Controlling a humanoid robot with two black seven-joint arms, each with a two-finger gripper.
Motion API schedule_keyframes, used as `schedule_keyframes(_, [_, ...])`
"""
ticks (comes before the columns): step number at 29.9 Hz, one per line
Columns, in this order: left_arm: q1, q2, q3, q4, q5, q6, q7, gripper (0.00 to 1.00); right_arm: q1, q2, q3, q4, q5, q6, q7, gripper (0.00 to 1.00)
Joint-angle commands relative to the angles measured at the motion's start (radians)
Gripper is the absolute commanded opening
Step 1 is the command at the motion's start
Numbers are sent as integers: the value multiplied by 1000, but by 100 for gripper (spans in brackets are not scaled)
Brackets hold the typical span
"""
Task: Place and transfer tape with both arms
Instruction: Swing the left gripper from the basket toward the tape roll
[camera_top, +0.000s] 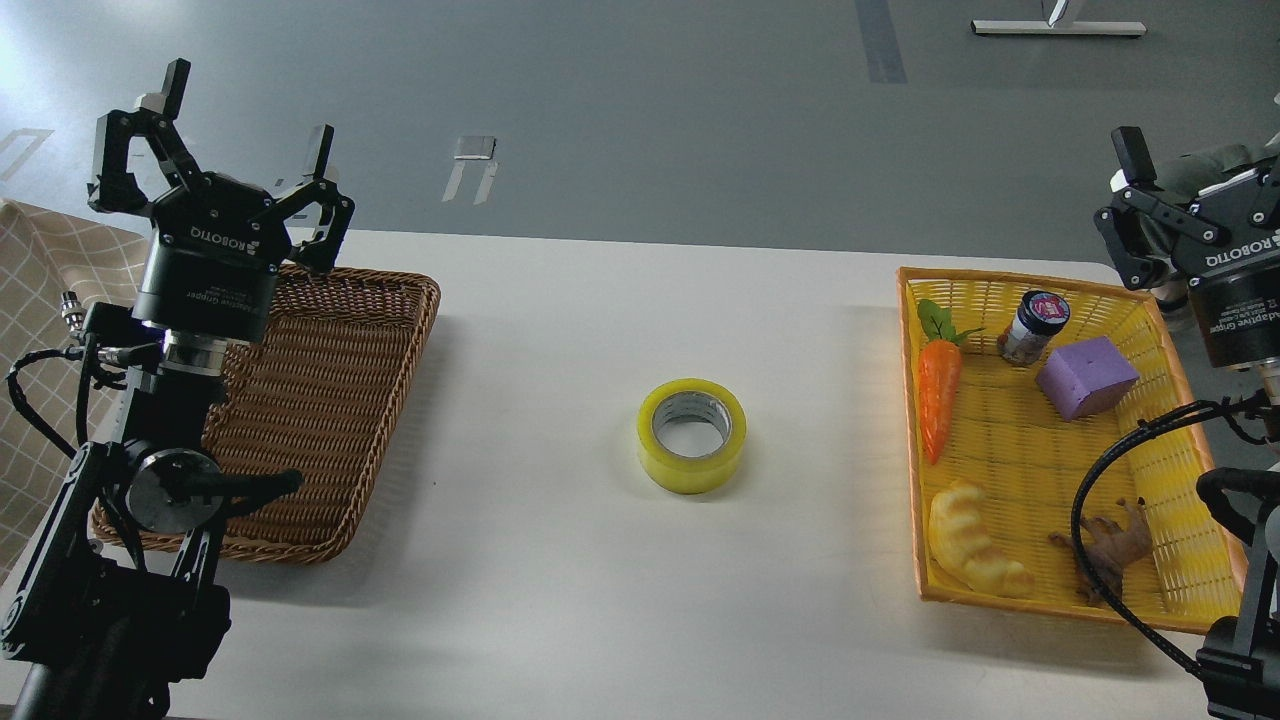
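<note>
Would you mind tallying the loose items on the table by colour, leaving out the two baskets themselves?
Yellow: 2, the tape and the bread toy
Orange: 1, the carrot
Purple: 1, the block
Brown: 1, the small figure
Dark with blue lid: 1, the jar
Total: 6

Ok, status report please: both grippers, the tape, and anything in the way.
Left gripper open, raised over brown wicker basket. Right gripper partly out of view, open. Tape roll lying flat mid-table, untouched. Nothing near it.
</note>
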Motion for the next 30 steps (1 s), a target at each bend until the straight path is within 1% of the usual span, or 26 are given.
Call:
schedule_keyframes(1, [1, 10, -5, -54, 134, 0, -2, 100, 5, 0, -1, 3, 0, 0, -2, 100])
schedule_keyframes(4, [-7, -8, -10, -70, 275, 0, -2, 100, 12, 0, -1, 5, 2, 0, -4, 100])
schedule_keyframes(11, [-31, 1, 11, -96, 415, 10, 0, 100, 51, 0, -6, 8, 0, 0, -11, 100])
schedule_keyframes(13, [-38, -2, 13, -102, 526, 19, 0, 100, 69, 0, -12, 8, 0, 0, -18, 100])
schedule_keyframes(15, [-29, -7, 13, -145, 694, 48, 0, 100, 77, 0, -40, 9, -1, 0, -31, 100])
schedule_keyframes(17, [-24, -4, 18, -157, 768, 61, 0, 100, 81, 0, -53, 8, -3, 0, -33, 100])
schedule_keyframes(19, [-28, -8, 76, -165, 859, 67, 3, 100, 89, 0, -67, 8, -8, 0, -39, 100])
schedule_keyframes(20, [-33, 5, 129, -168, 905, 68, 6, 100, 88, 0, -69, 8, -8, 0, -44, 100])
schedule_keyframes(22, [-35, 28, 185, -174, 991, 76, 17, 100, 83, 0, -69, 8, -8, 0, -47, 100])
schedule_keyframes(23, [-33, 45, 212, -182, 1073, 90, 35, 99, 83, 0, -72, 8, -9, 0, -47, 100])
schedule_keyframes(25, [-35, 53, 254, -203, 1170, 104, 57, 99, 80, 0, -75, 14, -8, 0, -47, 100])
schedule_keyframes(27, [-54, 56, 326, -226, 1369, 119, 128, 99, 74, 0, -83, 15, -8, 0, -47, 100])
schedule_keyframes(28, [-65, 53, 335, -229, 1403, 117, 147, 99, 74, 0, -83, 15, -8, 0, -47, 100])
schedule_keyframes(29, [-85, 49, 356, -231, 1439, 114, 179, 99, 72, 0, -83, 14, -8, 0, -47, 100])
schedule_keyframes(30, [-85, 48, 357, -231, 1439, 114, 179, 99, 72, 0, -83, 14, -8, 0, -47, 100])
